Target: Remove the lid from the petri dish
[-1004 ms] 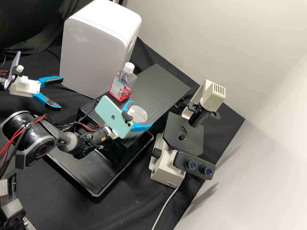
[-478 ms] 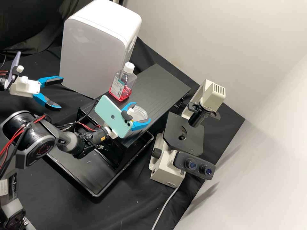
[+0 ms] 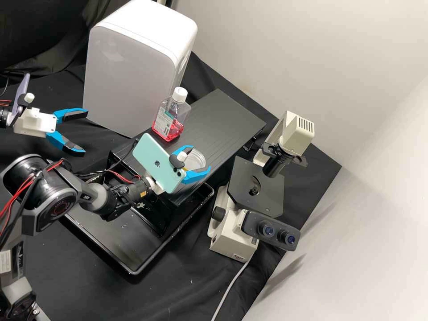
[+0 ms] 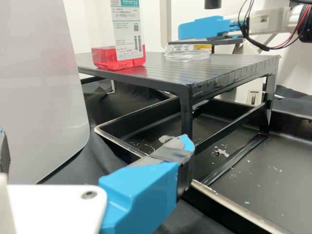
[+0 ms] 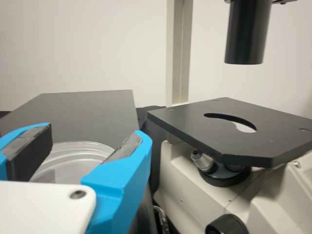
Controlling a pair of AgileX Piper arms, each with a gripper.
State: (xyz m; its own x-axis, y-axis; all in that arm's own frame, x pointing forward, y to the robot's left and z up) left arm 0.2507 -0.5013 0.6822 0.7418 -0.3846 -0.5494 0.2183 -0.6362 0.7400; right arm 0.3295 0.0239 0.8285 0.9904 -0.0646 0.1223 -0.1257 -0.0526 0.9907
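Observation:
A clear petri dish [image 3: 198,156] with its lid on sits near the front edge of the black raised platform [image 3: 227,120]. My right gripper [image 3: 199,159] is level with the dish, one blue finger on each side of it, shut on the lid. The right wrist view has the dish [image 5: 73,156] filling the gap of this gripper [image 5: 90,141], with both pads against its rim. My left gripper [image 3: 73,129] hangs open and empty at the far left of the bench. Its blue finger [image 4: 146,187] is in the foreground, with the dish [image 4: 187,52] far beyond.
A bottle of red liquid [image 3: 169,118] stands on the platform behind the dish. A white box [image 3: 133,58] rises at the back left. A microscope [image 3: 258,196] stands right of the platform, its stage [image 5: 234,126] close to my right gripper. A black tray [image 3: 133,240] lies under the platform.
My right gripper's fingers have closed from wide apart onto the petri dish lid. The left gripper has stayed almost where it was.

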